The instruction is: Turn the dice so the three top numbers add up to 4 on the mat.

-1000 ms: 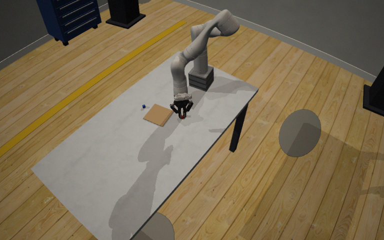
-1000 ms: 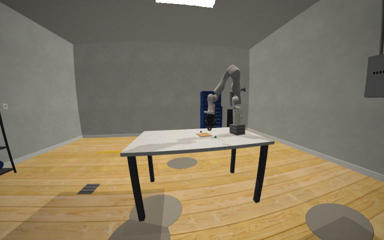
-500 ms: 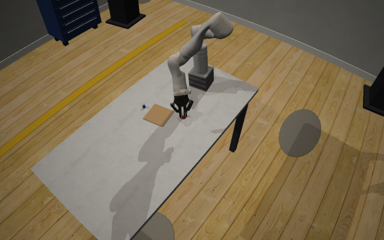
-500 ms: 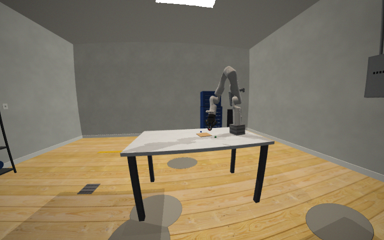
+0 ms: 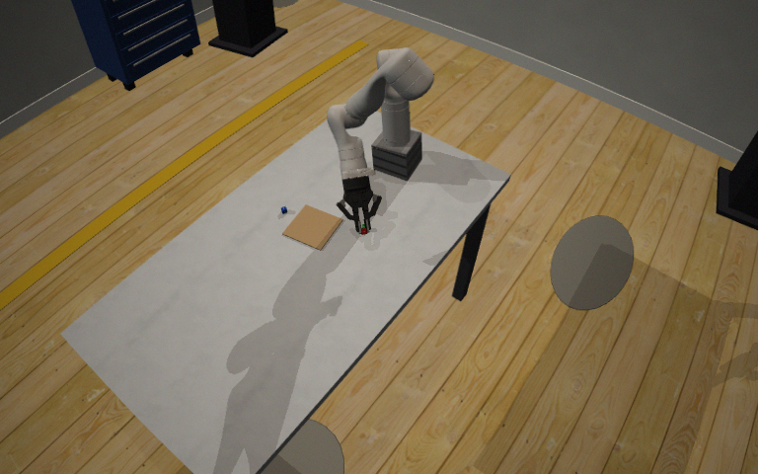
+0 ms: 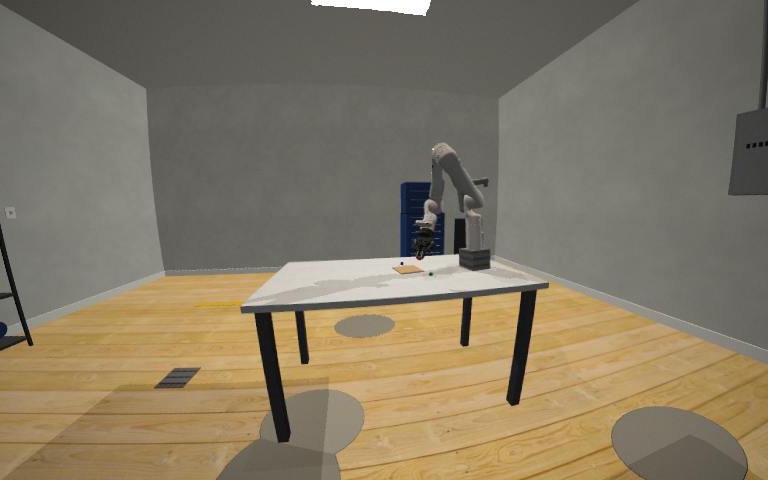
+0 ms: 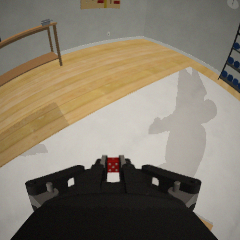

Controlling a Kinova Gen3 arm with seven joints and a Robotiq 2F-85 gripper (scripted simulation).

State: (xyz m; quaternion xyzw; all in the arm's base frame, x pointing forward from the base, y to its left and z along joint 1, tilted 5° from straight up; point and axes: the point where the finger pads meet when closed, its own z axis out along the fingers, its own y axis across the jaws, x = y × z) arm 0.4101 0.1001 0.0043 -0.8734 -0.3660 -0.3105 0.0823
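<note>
My gripper [image 5: 363,225] slants outward and down and is shut on a red die [image 5: 364,230], held above the table just right of the tan mat [image 5: 313,226]. In the wrist view the red die [image 7: 114,164] sits between the fingertips and shows white pips on its visible face. A blue die [image 5: 283,209] lies on the table off the mat's far left corner. A green die [image 6: 430,274] lies on the table beside the mat [image 6: 408,269]; in the top view the gripper mostly hides it. No die is on the mat.
The arm's base block [image 5: 396,153] stands on the table behind the mat. The table's right edge [image 5: 430,276] runs well clear of the gripper's side. A blue drawer cabinet [image 5: 136,32] stands far off on the floor.
</note>
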